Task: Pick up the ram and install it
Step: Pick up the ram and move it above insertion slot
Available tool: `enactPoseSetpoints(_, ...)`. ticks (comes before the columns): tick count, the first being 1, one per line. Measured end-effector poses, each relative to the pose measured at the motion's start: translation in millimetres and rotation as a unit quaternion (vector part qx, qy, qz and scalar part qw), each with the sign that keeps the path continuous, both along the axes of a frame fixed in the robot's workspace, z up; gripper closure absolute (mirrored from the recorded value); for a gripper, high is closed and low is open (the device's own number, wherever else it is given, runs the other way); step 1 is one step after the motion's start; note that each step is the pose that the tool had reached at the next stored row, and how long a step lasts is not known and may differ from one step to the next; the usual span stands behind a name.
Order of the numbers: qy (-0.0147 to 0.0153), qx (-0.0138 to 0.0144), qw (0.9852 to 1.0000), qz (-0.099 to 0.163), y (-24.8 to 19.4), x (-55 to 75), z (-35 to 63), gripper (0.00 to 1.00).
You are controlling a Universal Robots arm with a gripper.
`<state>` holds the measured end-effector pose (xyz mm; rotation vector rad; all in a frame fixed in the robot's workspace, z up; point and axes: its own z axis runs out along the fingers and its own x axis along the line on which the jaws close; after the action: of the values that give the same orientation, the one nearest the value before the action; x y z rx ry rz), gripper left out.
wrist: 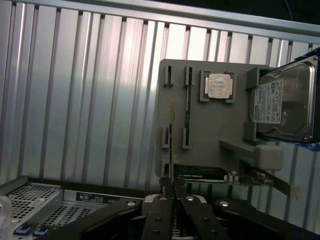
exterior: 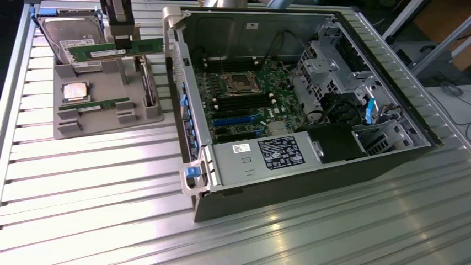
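The ram [exterior: 110, 51] is a long green stick with a white label. It hangs level above the far end of the grey tray [exterior: 103, 124], and my gripper [exterior: 121, 42] is shut on its middle from above. In the wrist view the ram [wrist: 171, 150] shows edge-on, running out from between my closed fingers [wrist: 159, 215], with the gripper [wrist: 173, 194] above the tray [wrist: 210, 130]. Its twin stick [exterior: 96, 106] still lies in its holders on the tray and appears as a dark strip [wrist: 187, 102]. The open computer case [exterior: 368, 157], with its motherboard [exterior: 243, 94], lies at the exterior view's right.
On the tray are a hard drive [exterior: 70, 30] [wrist: 285, 100], a CPU [exterior: 76, 91] [wrist: 219, 85] and a wider green card [exterior: 147, 83] [wrist: 220, 175] standing on edge. The case's raised side wall [exterior: 176, 83] stands between tray and motherboard. A ribbed metal table [exterior: 96, 182] lies below.
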<state>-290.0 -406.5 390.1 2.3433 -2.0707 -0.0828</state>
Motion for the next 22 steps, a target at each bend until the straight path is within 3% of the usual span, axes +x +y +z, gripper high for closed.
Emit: enactPoseSetpoints(22,0.0000,-0.0014,1.0000,0.000,0.0,59.3,0.0,0.87)
